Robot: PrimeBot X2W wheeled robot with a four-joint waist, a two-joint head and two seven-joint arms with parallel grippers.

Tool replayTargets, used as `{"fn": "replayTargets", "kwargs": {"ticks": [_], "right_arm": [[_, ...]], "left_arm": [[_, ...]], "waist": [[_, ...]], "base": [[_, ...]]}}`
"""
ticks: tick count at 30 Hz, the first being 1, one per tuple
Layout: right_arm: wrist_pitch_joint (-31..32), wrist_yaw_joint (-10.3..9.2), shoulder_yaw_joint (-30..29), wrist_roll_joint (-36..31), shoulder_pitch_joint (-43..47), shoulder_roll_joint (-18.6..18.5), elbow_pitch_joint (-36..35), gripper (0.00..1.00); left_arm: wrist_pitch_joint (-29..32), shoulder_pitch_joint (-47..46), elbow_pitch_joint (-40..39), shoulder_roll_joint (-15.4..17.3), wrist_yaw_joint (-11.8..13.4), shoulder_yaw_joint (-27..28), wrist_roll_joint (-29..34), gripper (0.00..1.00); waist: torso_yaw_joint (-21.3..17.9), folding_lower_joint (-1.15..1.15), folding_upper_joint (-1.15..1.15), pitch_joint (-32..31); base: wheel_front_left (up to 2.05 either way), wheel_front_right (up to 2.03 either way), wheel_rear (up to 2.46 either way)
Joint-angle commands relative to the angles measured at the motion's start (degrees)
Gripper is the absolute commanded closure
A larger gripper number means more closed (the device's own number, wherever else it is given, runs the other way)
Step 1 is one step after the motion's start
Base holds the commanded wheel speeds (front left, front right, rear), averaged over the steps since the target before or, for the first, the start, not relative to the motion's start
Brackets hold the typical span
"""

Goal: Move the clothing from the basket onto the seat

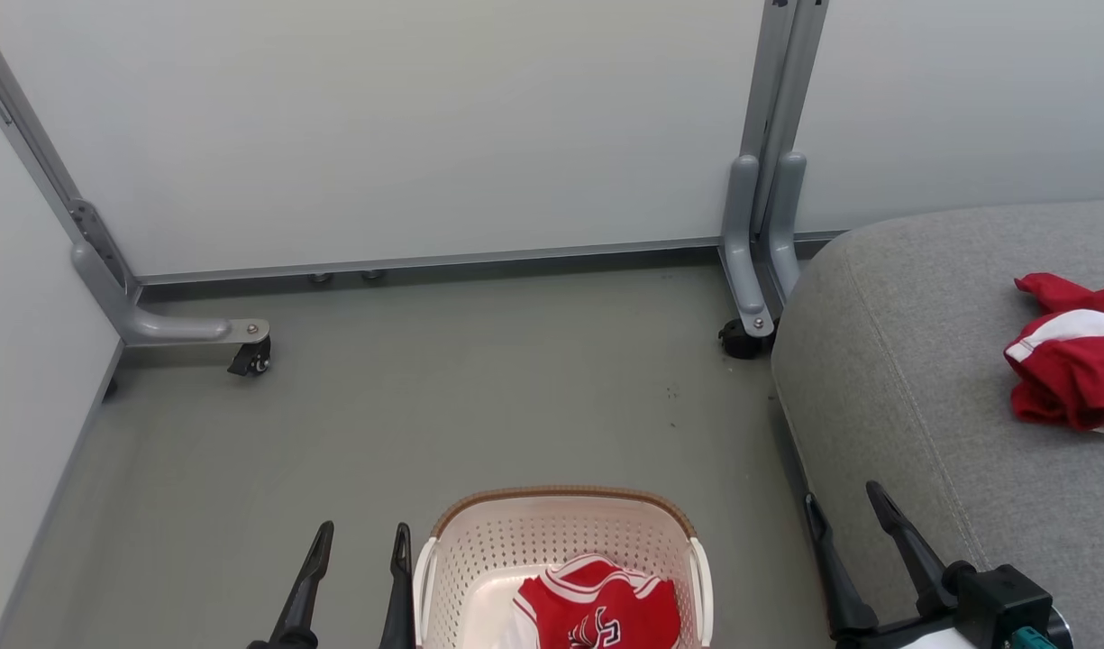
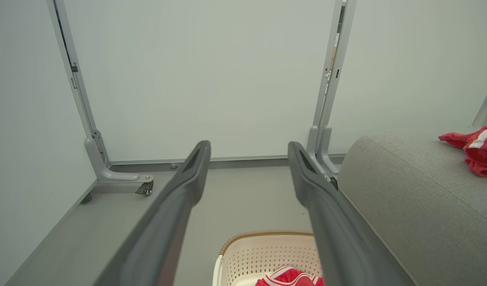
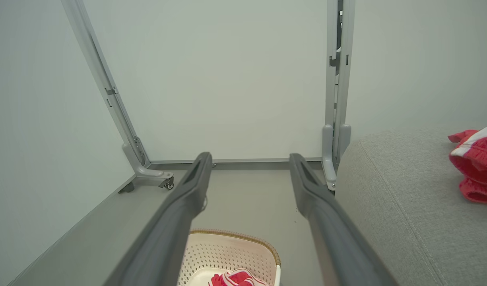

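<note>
Reading the chest mark on the red jersey (image 1: 597,608): dark-and-white, curled, cut off by the head view's bottom edge; cannot make out letters. Lies crumpled in the near part of the basket (image 1: 515,550), white trim at the collar, below the brown rim. Sits bunched on the seat (image 1: 912,379), far to the right and well apart from the basket: the other red garment (image 1: 1074,361), broad white stripe on top. Hangs released and holding nothing just outside the basket's left handle: the left gripper (image 1: 362,532), fingers spread wide, jersey low and to its right, not touched. Same for the right gripper (image 1: 844,496): fingers apart, nothing between them, over the seat's rounded left edge, jersey down to its left, striped garment further right along the cushion. Between basket and seat, a narrow strip of grey floor (image 1: 425,406). Ahead of the basket, open floor up to the pale partition panels (image 1: 425,135); one castered frame foot (image 1: 245,347) at the far left, another castered foot (image 1: 745,333) beside the seat's far corner.
</note>
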Motion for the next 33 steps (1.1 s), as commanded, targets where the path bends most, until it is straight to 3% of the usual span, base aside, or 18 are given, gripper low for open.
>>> {"fn": "replayTargets", "kwargs": {"ticks": [1, 9, 17, 24, 33], "right_arm": [[-0.17, -0.08, -0.12, -0.33, -0.29, -0.03, -0.1, 0.0], [-0.17, -0.08, -1.12, 0.0, -1.17, 0.71, -0.45, 0.0], [-0.17, -0.07, -2.98, -1.14, -3.86, 0.9, -0.74, 0.0], [-0.17, -0.07, -5.43, -1.98, -11.57, 0.13, -1.62, 0.0], [-0.17, -0.07, -10.11, -2.84, -20.31, 0.95, -4.45, 0.0]], "left_arm": [[0.04, -0.79, 0.12, 0.09, 0.08, 0.14, -0.05, 0.0], [0.04, -1.17, 2.06, 0.09, -0.06, 0.93, -0.3, 0.0], [0.04, -5.38, 11.54, 0.11, -3.17, 1.67, 1.89, 0.0], [0.02, -16.57, 23.32, 1.56, -7.32, -1.9, 3.86, 0.0], [0.01, -33.76, 36.38, 3.91, -8.32, -12.48, 6.05, 0.0]], "waist": [[0.02, 0.0, 0.0, 0.11], [-0.35, 0.0, 0.0, 1.73], [-2.0, 0.0, 0.0, 6.58], [-3.53, 0.0, 0.0, 18.67], [-6.7, 0.0, 0.0, 32.72]], "base": [[0.0, 0.0, 0.0], [0.0, 0.0, 0.0], [0.0, 0.0, 0.0], [0.0, 0.0, 0.0], [0.0, 0.0, 0.0]]}}
